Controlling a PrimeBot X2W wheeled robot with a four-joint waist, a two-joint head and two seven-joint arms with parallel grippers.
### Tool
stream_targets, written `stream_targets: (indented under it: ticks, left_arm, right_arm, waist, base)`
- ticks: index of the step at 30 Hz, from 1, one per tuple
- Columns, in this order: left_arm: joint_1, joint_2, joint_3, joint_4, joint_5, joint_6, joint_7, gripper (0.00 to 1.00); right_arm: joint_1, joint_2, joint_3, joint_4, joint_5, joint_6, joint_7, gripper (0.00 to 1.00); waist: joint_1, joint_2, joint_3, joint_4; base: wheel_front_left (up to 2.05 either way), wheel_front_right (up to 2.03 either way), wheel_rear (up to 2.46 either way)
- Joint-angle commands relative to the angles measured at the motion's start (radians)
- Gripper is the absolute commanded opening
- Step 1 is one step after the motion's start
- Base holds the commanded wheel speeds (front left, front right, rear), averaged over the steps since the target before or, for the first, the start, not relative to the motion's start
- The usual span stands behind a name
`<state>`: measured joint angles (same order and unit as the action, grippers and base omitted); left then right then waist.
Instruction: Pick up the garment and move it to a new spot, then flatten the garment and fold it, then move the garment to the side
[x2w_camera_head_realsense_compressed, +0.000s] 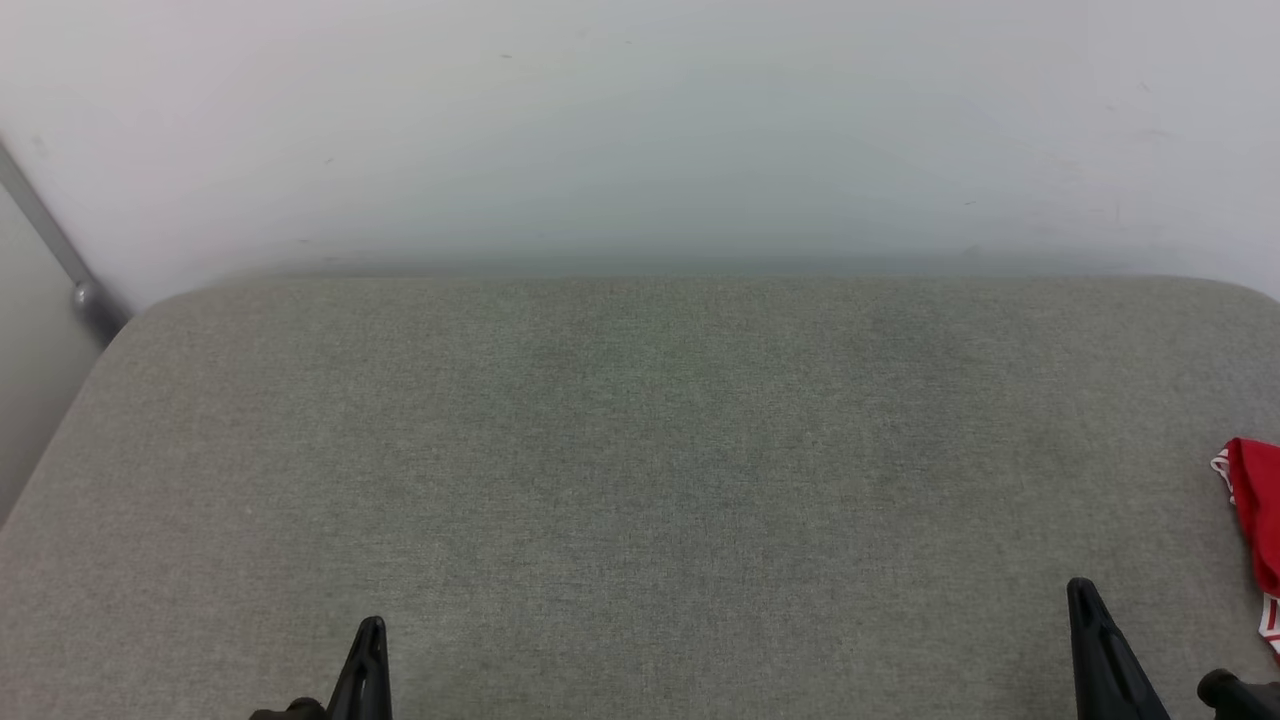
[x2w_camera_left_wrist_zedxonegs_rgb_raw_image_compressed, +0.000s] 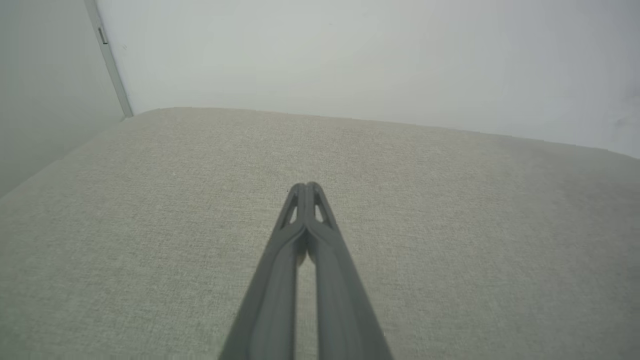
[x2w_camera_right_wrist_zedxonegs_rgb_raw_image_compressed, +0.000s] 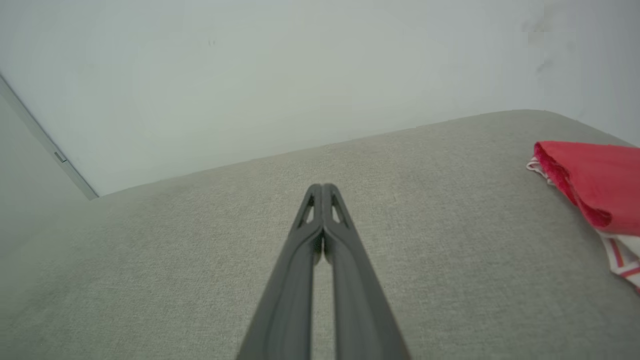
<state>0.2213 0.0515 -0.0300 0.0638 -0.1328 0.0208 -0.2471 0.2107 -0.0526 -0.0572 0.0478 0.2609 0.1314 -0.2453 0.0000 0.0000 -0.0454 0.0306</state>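
The shirt lies bunched at the right edge of the grey cushion (partly cut off from view). A reach by the right gripper could catch only one layer, or nudge the shirt over the edge. That gripper and the left gripper are both fully closed, holding nothing, well apart from the shirt.

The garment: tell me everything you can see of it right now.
The garment is red, soft-looking fabric with red-and-white striped trim at its edges, bunched and folded over, not flat. It lies on the grey cloth-covered surface at the robot's far right, cut off by the frame edge. Only the surface touches it.
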Motion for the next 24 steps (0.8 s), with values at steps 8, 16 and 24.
stream_targets:
  ticks: [8, 16, 24]
  left_arm:
    - [-0.057, 0.012, 0.008, 0.013, -0.209, -0.022, 0.038, 0.00]
    - [-0.090, 0.018, 0.015, 0.036, -0.362, -0.038, 0.067, 0.00]
    - [-0.121, 0.022, 0.022, 0.055, -0.501, -0.051, 0.095, 0.00]
  right_arm:
    - [-0.056, -0.012, 0.003, 0.015, 0.192, 0.000, 0.036, 0.00]
    - [-0.088, -0.017, 0.005, 0.035, 0.332, 0.000, 0.066, 0.00]
    - [-0.115, -0.021, 0.005, 0.054, 0.458, 0.000, 0.095, 0.00]
  waist:
    - [0.0000, 0.0000, 0.004, -0.002]
    - [0.0000, 0.0000, 0.007, -0.004]
    - [0.0000, 0.0000, 0.010, -0.006]
  base:
    - [0.00, 0.00, 0.00]
    - [0.00, 0.00, 0.00]
    - [0.00, 0.00, 0.00]
